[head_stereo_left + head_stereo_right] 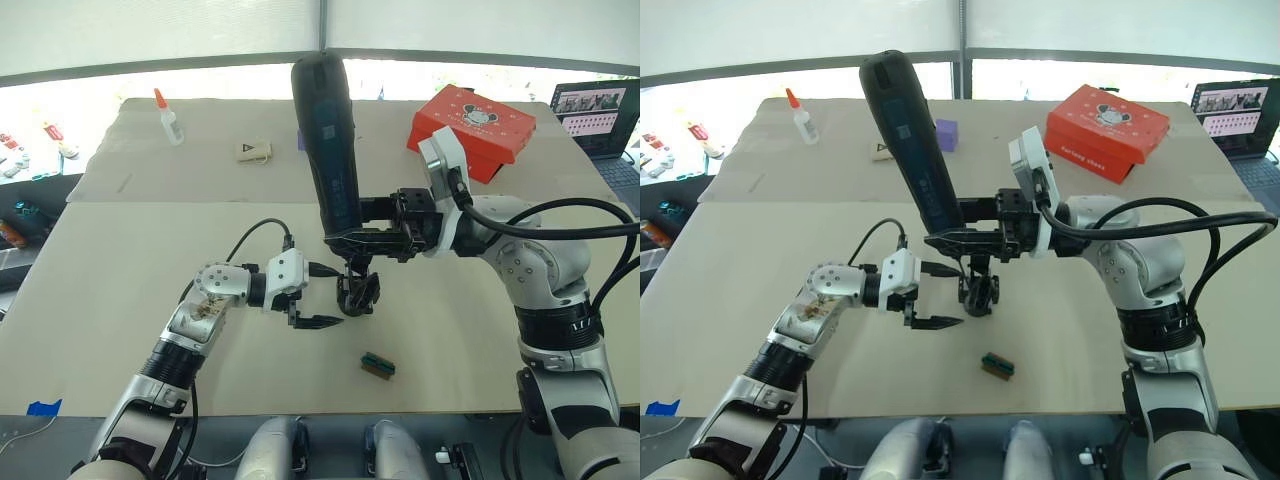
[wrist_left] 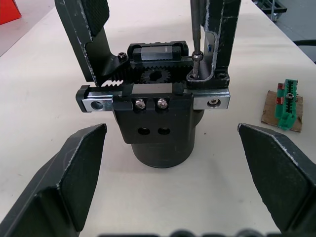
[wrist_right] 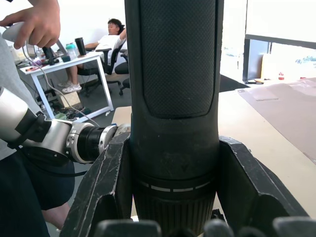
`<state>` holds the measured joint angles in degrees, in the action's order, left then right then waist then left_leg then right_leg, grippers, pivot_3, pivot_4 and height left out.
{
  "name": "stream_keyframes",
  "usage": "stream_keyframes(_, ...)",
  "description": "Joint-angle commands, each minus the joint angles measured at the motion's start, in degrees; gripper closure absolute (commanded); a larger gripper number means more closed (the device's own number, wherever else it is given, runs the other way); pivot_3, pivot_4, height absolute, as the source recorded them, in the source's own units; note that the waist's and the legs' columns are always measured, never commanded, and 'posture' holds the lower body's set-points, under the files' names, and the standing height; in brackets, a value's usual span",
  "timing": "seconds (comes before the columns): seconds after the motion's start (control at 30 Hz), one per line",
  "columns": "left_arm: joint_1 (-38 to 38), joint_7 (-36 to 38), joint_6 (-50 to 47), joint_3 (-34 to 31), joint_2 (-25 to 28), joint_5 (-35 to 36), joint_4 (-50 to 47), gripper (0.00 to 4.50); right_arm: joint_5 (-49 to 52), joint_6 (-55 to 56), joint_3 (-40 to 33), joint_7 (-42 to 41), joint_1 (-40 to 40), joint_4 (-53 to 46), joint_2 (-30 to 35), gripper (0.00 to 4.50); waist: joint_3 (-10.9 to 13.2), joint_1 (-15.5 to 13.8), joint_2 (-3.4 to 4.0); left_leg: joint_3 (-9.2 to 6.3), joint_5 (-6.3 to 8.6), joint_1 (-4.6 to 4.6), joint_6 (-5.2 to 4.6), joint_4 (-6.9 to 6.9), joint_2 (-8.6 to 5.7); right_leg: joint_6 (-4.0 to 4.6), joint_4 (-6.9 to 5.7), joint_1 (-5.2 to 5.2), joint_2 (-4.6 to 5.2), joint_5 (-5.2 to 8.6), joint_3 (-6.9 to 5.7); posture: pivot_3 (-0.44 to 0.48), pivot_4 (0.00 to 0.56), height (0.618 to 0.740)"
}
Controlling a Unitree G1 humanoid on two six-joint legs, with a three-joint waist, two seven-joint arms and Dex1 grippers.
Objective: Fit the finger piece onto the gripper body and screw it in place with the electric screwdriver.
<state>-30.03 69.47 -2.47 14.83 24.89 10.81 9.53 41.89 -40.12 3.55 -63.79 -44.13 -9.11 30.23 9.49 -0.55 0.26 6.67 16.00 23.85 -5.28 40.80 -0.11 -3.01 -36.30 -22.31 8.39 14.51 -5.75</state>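
Beige tabletop [image 1: 120, 280] stretches under both arms, with a red box [image 1: 472, 128] and a laptop [image 1: 600, 115] at its far right edge and a glue bottle [image 1: 168, 118] far left. Near the middle stands the gripper body [image 2: 158, 123], upright on its round base. The right gripper [image 1: 352, 240] is clamped around the electric screwdriver [image 1: 326, 140], holding it nearly vertical; its thin bit [image 2: 196, 34] comes down onto a screw at the foot of the finger piece [image 2: 222, 39] (already seated on the body's rail). The left gripper [image 1: 318, 296] hangs just beside the body, fingers spread wide and holding nothing. A small green block [image 1: 378, 366] lies nearby on the table.
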Motion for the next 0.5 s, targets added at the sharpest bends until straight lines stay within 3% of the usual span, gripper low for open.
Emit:
stream_keyframes(0.03,-0.7,0.0,0.7,0.1,-0.1,0.1,-1.5,0.0,0.8,2.3,-1.7,-1.1,-0.5,-1.7,-0.1,2.56,0.0,0.0,0.0,0.0,0.0,0.0,0.0,0.0,0.0,0.0,0.0,0.0,0.0,0.0,0.0,0.0,0.15,0.74)
stream_keyframes(0.5,-0.7,-0.1,0.7,0.0,-0.1,0.1,-1.5,0.0,0.2,2.5,-1.5,-1.4,-1.0,-1.7,-0.3,2.56,0.0,0.0,0.0,0.0,0.0,0.0,0.0,0.0,0.0,0.0,0.0,0.0,0.0,0.0,0.0,0.0,0.15,0.74)
